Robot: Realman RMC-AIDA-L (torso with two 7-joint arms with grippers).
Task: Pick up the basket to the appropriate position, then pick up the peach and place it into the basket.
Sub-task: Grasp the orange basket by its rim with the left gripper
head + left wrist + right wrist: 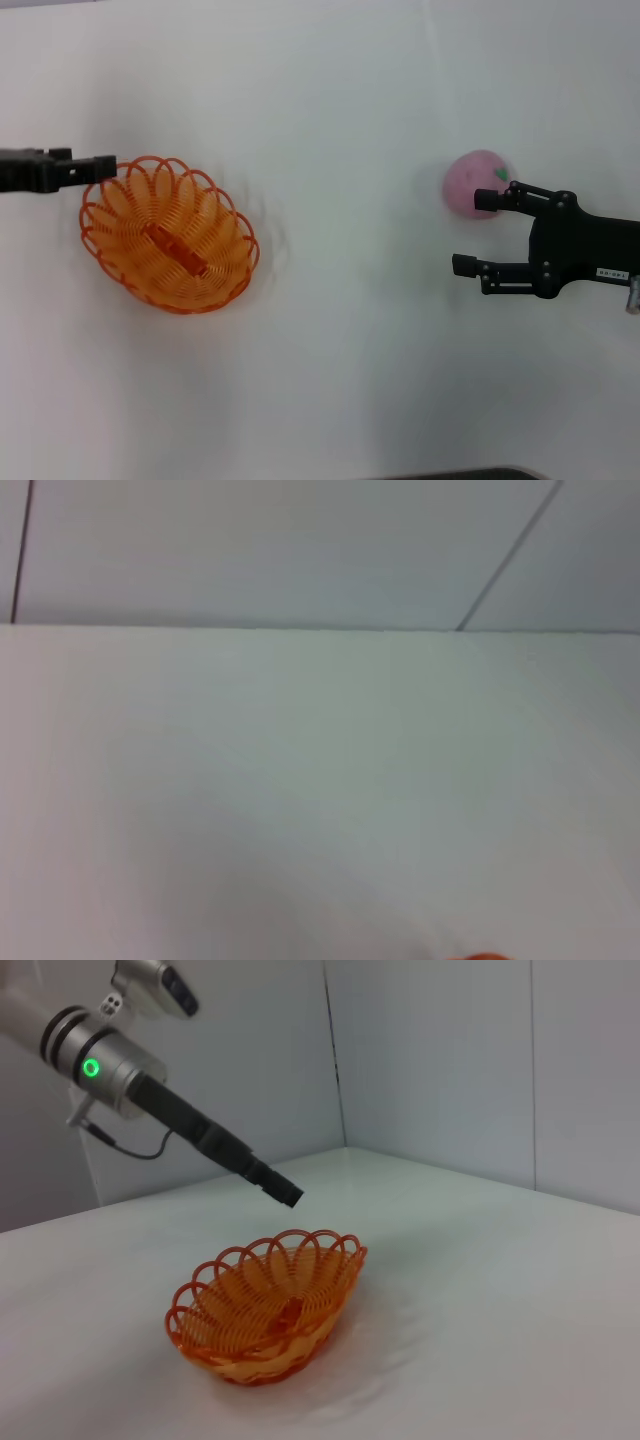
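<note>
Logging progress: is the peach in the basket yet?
No. The peach lies on the table beside the right end effector; the basket is empty.

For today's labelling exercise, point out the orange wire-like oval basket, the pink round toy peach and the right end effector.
orange wire-like oval basket (pixel 120 235), head view, ribbed inner wall.
pink round toy peach (pixel 466 185), head view, left side.
right end effector (pixel 472 232), head view, midway between fingertips.

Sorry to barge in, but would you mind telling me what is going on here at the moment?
The robot is working on a white table. Its left gripper is at the rim of the orange basket, which sits on the robot's left and holds no fruit. On the right, the right gripper is open beside the pink peach, one finger against it, not yet grasping. The peach rests on the table.
</note>
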